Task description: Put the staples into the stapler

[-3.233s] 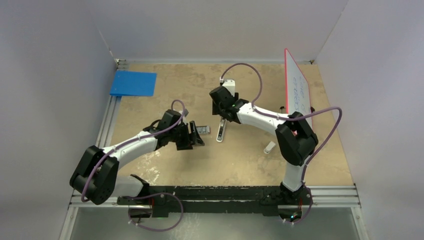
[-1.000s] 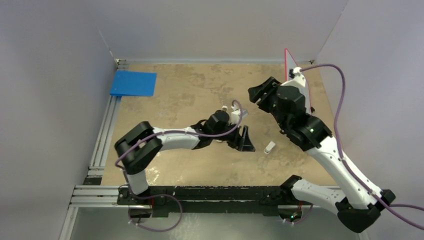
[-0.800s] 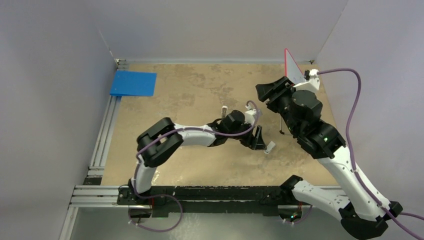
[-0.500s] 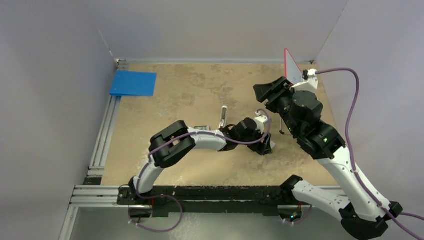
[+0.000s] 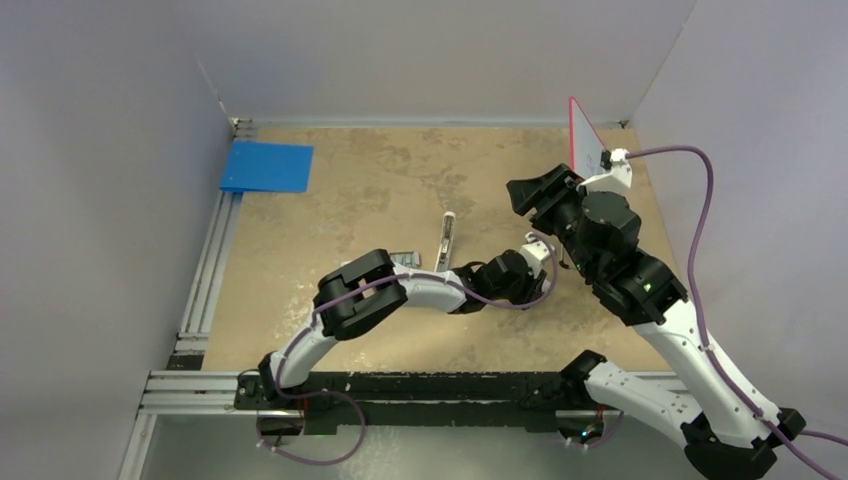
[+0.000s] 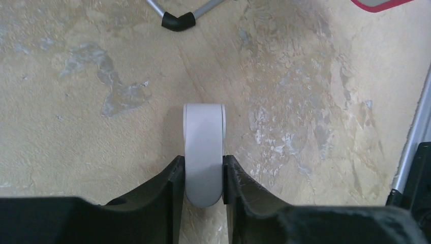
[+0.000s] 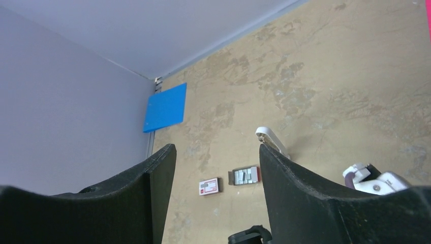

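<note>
Loading not started: staples point(image 5: 404, 258) lie loose on the counter point(image 5: 350, 190) at 8 o'clock of the stapler point(image 5: 445, 240), left gripper point(image 6: 203, 162) clamps a short white piece point(image 6: 204, 127), right gripper point(image 7: 217, 150) hangs open, empty.

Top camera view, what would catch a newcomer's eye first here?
The left arm reaches far across the tan table to its right side, where the left gripper is clamped on a short white piece lying flat. The right gripper hangs above it, open and empty. The stapler and staples lie untouched mid-table, and a blue pad sits in the far left corner.
</note>
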Controlling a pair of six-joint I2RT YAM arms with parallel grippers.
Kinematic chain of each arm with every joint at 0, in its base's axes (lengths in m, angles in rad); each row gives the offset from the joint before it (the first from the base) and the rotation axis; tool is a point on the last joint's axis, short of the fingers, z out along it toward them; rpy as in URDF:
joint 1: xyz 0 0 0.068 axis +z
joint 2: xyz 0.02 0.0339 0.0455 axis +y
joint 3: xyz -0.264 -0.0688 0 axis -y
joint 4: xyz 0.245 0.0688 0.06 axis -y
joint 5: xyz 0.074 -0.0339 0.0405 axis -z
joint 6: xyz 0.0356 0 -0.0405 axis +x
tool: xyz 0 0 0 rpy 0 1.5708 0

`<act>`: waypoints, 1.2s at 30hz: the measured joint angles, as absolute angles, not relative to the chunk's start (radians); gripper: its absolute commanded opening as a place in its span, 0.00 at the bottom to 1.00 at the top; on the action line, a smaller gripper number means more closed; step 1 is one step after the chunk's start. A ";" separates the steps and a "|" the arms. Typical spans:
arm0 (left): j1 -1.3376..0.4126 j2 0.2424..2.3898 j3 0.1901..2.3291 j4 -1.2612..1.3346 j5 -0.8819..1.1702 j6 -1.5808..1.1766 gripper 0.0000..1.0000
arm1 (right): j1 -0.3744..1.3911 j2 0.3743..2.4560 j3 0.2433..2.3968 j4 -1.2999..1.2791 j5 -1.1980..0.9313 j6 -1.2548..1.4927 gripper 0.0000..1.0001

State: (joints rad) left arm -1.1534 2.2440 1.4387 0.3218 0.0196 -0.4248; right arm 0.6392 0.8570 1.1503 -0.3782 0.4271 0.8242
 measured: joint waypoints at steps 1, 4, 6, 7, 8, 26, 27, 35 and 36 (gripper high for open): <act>-1.159 2.244 1.437 0.327 -0.002 -0.398 0.17 | 0.639 0.855 1.149 -0.377 0.427 0.823 0.64; -1.175 2.232 1.401 0.371 -0.044 -0.345 0.11 | 0.639 0.852 1.148 -0.375 0.427 0.821 0.64; -1.182 2.197 1.338 0.398 -0.068 -0.327 0.09 | 0.639 0.851 1.144 -0.371 0.426 0.821 0.65; -1.183 2.175 1.306 0.400 -0.081 -0.325 0.09 | 0.639 0.852 1.140 -0.367 0.425 0.821 0.65; -1.188 2.146 1.269 0.397 -0.098 -0.326 0.09 | 0.639 0.853 1.135 -0.364 0.424 0.821 0.65; -1.207 1.820 1.040 -0.120 -0.471 -0.878 0.22 | 0.639 0.965 1.021 -0.300 0.345 0.829 0.63; -1.210 1.822 1.044 -0.130 -0.480 -0.901 0.27 | 0.639 0.974 1.022 -0.298 0.344 0.828 0.63; -1.213 1.798 1.022 -0.178 -0.463 -0.959 0.62 | 0.639 0.999 1.022 -0.310 0.349 0.829 0.63; -1.213 1.777 1.005 -0.179 -0.447 -0.950 0.63 | 0.639 0.995 1.022 -0.311 0.350 0.830 0.63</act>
State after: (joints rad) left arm -1.2129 1.7775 1.0054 -0.1791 -0.4465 -0.9504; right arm 0.6392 0.9947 1.0218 -0.3107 0.3496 0.8295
